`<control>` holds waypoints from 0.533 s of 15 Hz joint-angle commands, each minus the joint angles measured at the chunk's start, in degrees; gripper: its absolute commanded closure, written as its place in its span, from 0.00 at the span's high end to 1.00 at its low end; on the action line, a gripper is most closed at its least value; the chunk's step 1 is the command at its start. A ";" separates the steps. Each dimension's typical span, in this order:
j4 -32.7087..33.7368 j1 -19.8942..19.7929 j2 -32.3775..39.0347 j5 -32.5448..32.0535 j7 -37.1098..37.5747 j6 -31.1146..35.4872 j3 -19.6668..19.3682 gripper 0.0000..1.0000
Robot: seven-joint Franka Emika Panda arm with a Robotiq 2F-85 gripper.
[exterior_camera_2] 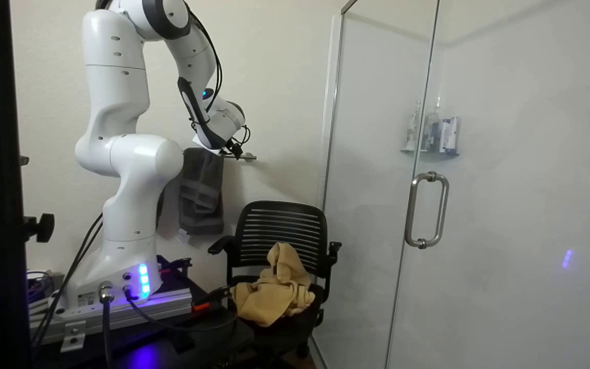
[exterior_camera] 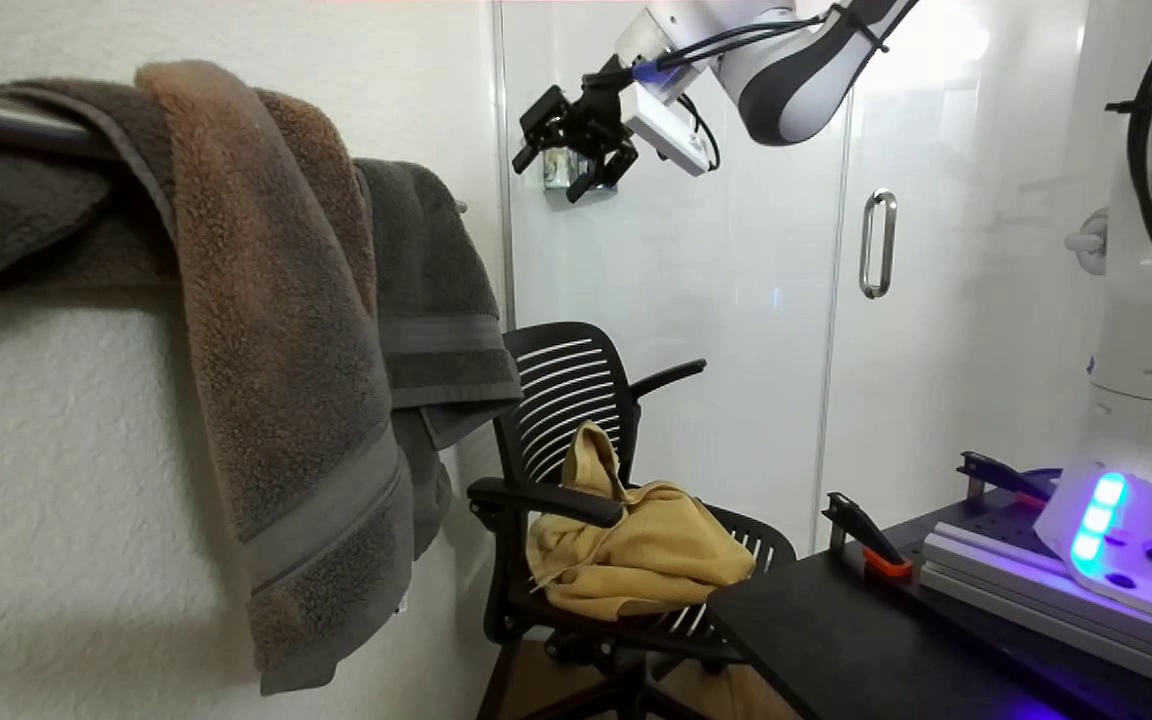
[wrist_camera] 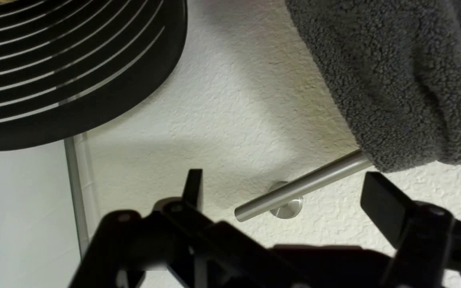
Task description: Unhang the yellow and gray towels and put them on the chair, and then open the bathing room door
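My gripper [wrist_camera: 288, 196] stands open with nothing held, its black fingers [wrist_camera: 386, 208] spread wide in the wrist view. It hovers high near the bar end, above the chair, in both exterior views; here is the gripper [exterior_camera: 549, 172]. The gray towel [wrist_camera: 390, 88] hangs over the bar, apart from the fingers; in an exterior view the gray towel [exterior_camera: 436, 260] is partly covered by a brown towel. Crumpled on the seat of the black chair [exterior_camera_2: 282, 207] lies the yellow towel [exterior_camera: 646, 550]. The glass bathing room door [exterior_camera_2: 505, 179] looks closed, with its silver handle [exterior_camera_2: 444, 205].
A metal towel bar [wrist_camera: 314, 180] juts from the wall, its end bare. The brown towel [exterior_camera: 276, 300] hangs along it. A black table [exterior_camera: 866, 620] with clamps carries the robot base beside the chair. Bottles [exterior_camera_2: 448, 134] stand on a corner shelf behind the glass.
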 commanded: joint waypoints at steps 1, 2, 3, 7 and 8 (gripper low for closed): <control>4.88 0.42 11.21 3.47 -2.66 10.32 0.60 1.00; 7.61 11.16 12.22 3.80 1.29 5.40 -2.06 1.00; 9.22 9.46 15.17 2.78 2.21 6.29 1.04 1.00; 9.86 9.94 17.07 2.46 4.14 4.98 5.89 1.00; 11.25 9.83 19.25 2.42 4.67 4.88 7.92 1.00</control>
